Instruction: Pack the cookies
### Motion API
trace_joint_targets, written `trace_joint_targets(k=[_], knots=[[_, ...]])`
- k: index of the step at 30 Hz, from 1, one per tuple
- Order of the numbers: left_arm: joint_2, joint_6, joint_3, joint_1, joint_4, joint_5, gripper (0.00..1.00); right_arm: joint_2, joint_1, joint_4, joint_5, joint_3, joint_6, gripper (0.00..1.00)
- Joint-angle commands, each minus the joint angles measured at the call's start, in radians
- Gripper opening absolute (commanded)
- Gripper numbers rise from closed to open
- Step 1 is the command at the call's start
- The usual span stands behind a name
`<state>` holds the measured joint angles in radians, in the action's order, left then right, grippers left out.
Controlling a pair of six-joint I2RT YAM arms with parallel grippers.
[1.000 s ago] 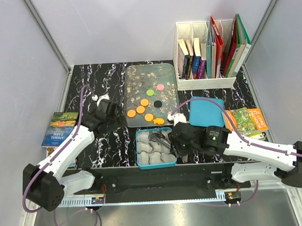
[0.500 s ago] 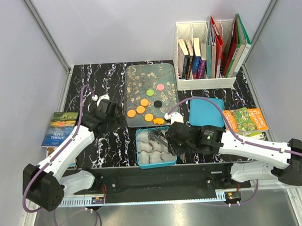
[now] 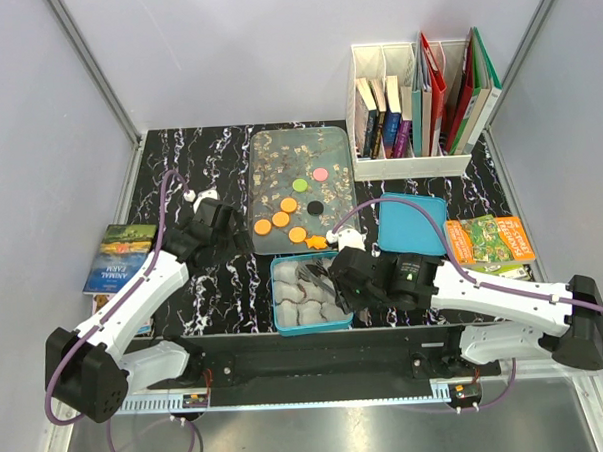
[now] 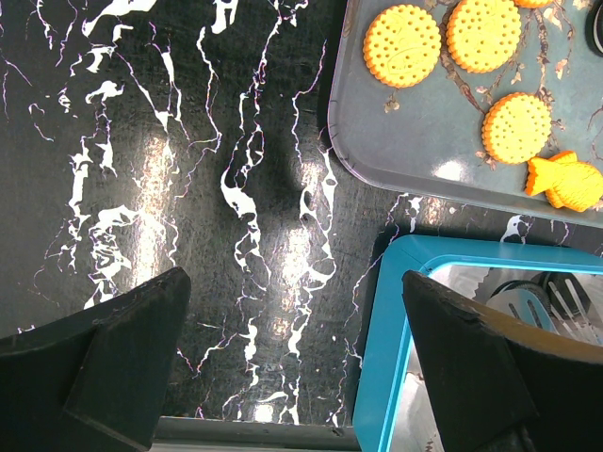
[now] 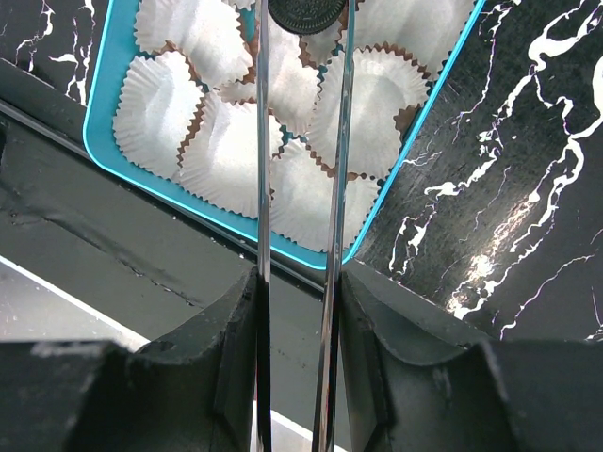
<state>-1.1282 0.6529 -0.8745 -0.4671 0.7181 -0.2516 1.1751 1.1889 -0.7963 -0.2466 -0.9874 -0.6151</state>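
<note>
"ANIMAL FARM" on the book at the table's left edge

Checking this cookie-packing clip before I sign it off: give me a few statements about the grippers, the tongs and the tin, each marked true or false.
1. The right gripper is shut on metal tongs. True.
2. The tongs pinch an orange cookie. False: it is a dark cookie, held over the teal tin.
3. The left gripper is open and holds nothing. True.
4. The teal lid sits on the tin. False: it lies on the table, to the right of the tin.
5. The paper cups seen from the right wrist each hold a cookie. False: those in view are empty.
</note>
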Motion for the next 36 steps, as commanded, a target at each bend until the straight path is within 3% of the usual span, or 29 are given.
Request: trace_joint_targets(k=[1,17,30,36], knots=[[0.007,0.005,-0.012,-0.004,-0.003,-0.015,0.99,-0.012,0.006,0.034,-0.033,-0.01,-0.012,0.26],[0.008,0.007,-0.012,-0.004,-0.005,-0.014,0.99,-0.026,0.006,0.005,-0.031,-0.046,-0.037,0.59],[0.008,0.01,-0.012,-0.005,-0.005,-0.015,0.99,-0.115,0.008,-0.05,-0.101,-0.175,-0.023,0.56],[0.01,0.008,-0.012,-0.005,-0.005,-0.012,0.99,-0.036,-0.009,-0.095,-0.209,-0.295,0.075,0.56]])
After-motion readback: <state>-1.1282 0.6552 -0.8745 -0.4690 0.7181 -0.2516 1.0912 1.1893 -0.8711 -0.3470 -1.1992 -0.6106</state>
